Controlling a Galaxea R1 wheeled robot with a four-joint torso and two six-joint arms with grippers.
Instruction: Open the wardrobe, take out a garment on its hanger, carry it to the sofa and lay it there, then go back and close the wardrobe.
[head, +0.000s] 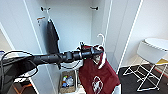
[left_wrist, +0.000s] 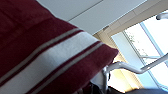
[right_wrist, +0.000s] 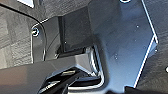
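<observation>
Garment (left_wrist: 50, 57) at left jaws, hanger (head: 101, 47) above

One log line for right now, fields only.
stage: garment out | left gripper: at hanger, jacket hanging from it | wardrobe: open | inside: dark T-shirt on rail

My left arm (head: 53, 58) reaches out level from the left, nearly straight, cables looping near its base. My left gripper (head: 96, 53) is at its far end, closed on the hanger (head: 102, 40); from the right wrist I see just dark plate and bar.
</observation>
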